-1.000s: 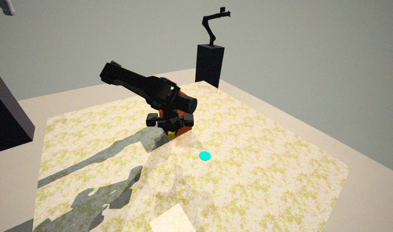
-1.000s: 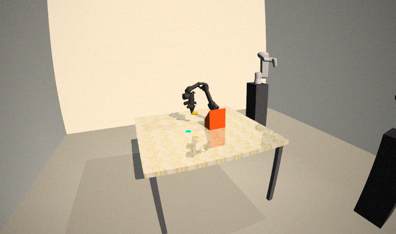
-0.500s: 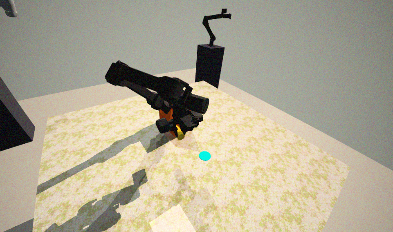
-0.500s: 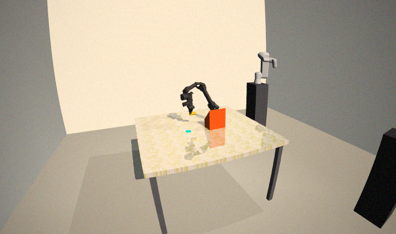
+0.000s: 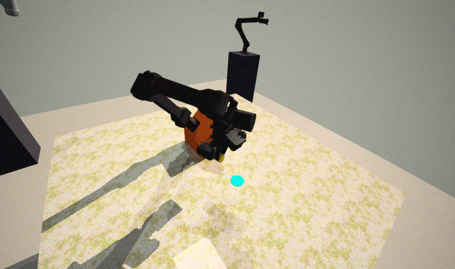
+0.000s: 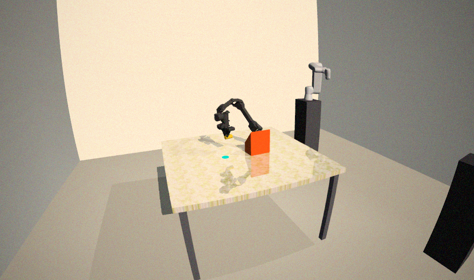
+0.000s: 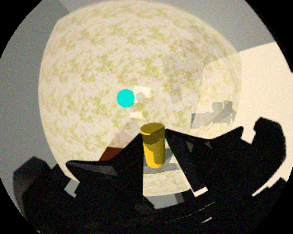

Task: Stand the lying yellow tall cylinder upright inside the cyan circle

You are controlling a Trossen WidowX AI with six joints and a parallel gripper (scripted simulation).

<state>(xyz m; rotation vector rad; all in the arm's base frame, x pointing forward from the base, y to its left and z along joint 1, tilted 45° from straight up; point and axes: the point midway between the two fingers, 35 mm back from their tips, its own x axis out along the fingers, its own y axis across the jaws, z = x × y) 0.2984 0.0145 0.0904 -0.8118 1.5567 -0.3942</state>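
The yellow cylinder [image 5: 221, 157] [image 6: 228, 137] [image 7: 154, 150] is held above the table between the fingers of my gripper [image 6: 227, 135] [image 7: 153, 133], which is shut on it. In the exterior view the cylinder looks close to lying level, not upright. In the top view the arm hides most of it and only one end shows. The cyan circle [image 5: 236, 180] [image 6: 225, 157] [image 7: 125, 98] lies flat on the table with nothing on it. In the top view the gripper is up and to the left of the circle.
An orange block with a sloped face [image 5: 198, 135] [image 6: 260, 142] [image 7: 110, 153] stands on the table [image 5: 306, 213] [image 6: 203, 180], close to the arm and behind it in the top view. Other arms stand on dark pedestals [image 5: 242, 76] [image 6: 307, 121] away from the table.
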